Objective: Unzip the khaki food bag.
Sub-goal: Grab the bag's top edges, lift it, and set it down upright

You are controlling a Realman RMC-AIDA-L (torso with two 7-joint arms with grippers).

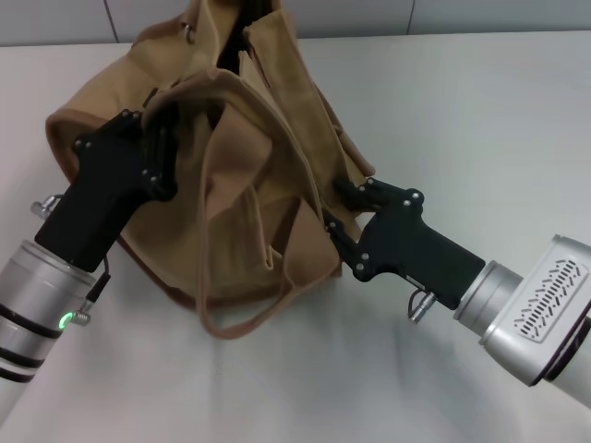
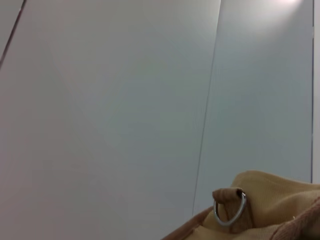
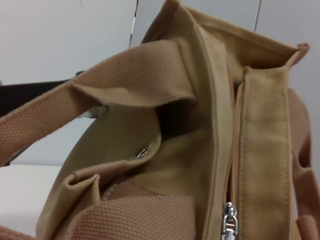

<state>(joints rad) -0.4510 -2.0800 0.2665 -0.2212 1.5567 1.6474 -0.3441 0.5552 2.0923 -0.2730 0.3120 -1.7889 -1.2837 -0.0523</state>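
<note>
I had the khaki food bag (image 1: 235, 157) slumped on the white table (image 1: 480, 120), just left of its middle, handles flopped over the front. My left gripper (image 1: 152, 138) was pressed into the bag's left upper edge, and I could not tell whether it was clenched or released. My right gripper (image 1: 340, 210) was against the bag's right side; it was partly open. The right wrist view showed me the zipper pull (image 3: 229, 220) beside a webbing handle (image 3: 100, 95), and the left wrist view a metal D-ring (image 2: 230, 210)
</note>
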